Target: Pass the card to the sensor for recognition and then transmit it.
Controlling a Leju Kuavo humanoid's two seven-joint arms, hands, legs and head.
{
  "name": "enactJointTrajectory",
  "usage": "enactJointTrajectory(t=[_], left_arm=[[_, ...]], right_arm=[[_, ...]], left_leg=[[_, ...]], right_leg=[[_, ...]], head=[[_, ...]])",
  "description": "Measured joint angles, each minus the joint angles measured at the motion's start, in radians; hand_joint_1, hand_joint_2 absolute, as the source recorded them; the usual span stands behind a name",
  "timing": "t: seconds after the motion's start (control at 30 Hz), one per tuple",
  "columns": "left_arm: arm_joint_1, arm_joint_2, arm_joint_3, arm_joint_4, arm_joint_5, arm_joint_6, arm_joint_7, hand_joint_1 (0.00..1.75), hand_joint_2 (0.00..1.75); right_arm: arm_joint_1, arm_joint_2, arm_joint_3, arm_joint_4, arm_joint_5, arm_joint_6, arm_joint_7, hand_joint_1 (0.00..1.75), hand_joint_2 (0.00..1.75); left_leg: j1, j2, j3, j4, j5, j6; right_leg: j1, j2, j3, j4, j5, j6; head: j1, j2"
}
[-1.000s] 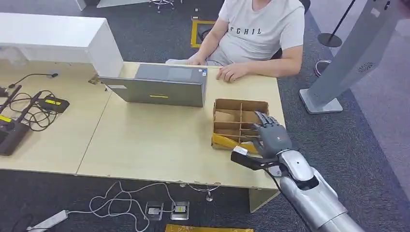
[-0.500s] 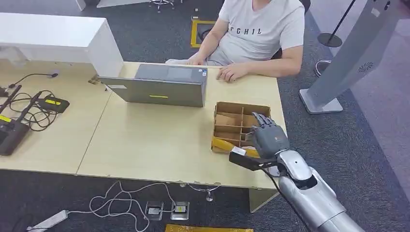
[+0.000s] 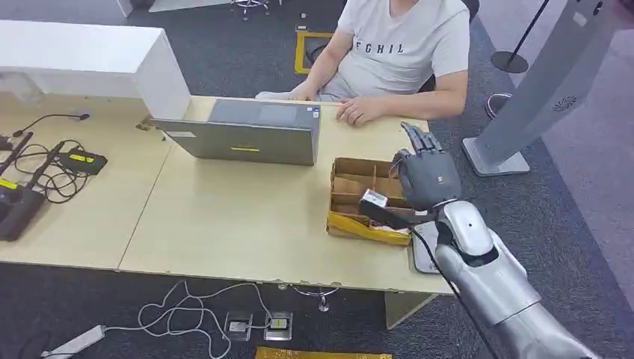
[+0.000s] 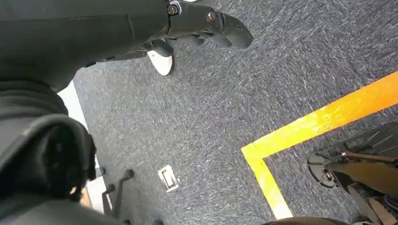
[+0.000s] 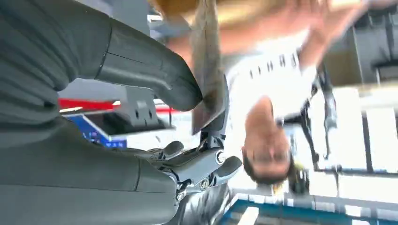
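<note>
My right hand is raised over the far right part of the compartmented cardboard box, fingers pointing toward the seated person. In the right wrist view the thick thumb presses a thin brownish card, seen edge-on, against the darker fingers. From the head view the card is hidden behind the hand. A flat grey pad lies on the table's near right corner, partly under my forearm. My left hand hangs over the carpet with nothing in it.
A grey laptop stands open to the left of the box, facing the person, whose hand rests on the table's far edge. Cables and black devices lie at the far left, beside a white cabinet. A grey floor stand rises at the right.
My right hand has lifted from the box's near right corner and moved away toward the person. The grey pad on the table's corner has come into sight.
</note>
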Motion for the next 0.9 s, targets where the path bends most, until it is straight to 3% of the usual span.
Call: enactJointTrajectory(t=[0.17,0.47,0.77,0.9], left_arm=[[-0.002,-0.002,0.0,0.0,-0.035,-0.005,0.0,0.0,0.0],[-0.016,-0.005,0.0,0.0,-0.081,-0.016,0.0,0.0,0.0],[-0.03,-0.014,-0.001,0.0,-0.118,-0.018,0.0,0.0,0.0],[-0.038,-0.017,-0.001,0.0,-0.133,-0.017,0.003,0.0,0.0]], right_arm=[[-0.061,0.0,-0.05,-0.049,0.005,-0.109,-0.041,1.75,1.75],[-0.125,0.001,-0.101,-0.047,0.027,-0.132,-0.079,1.75,1.75],[-0.177,0.055,-0.099,0.145,0.075,-0.22,-0.09,1.75,1.75],[-0.206,0.087,-0.093,0.278,0.128,-0.255,-0.067,1.75,1.75]], left_leg=[[0.0,0.0,0.0,0.0,0.0,0.0],[0.0,0.0,-0.001,0.0,0.0,0.0],[0.0,-0.001,-0.001,0.0,0.0,0.0],[0.0,-0.001,-0.001,0.0,0.0,0.0]], right_leg=[[0.0,0.0,0.0,0.0,0.0,0.0],[0.0,0.0,0.0,0.0,0.0,0.0],[0.0,-0.002,0.0,0.0,0.0,0.0],[0.0,-0.002,0.0,0.0,0.0,0.0]], head=[[0.0,0.0],[0.0,0.0],[0.0,0.0],[0.0,0.0]])
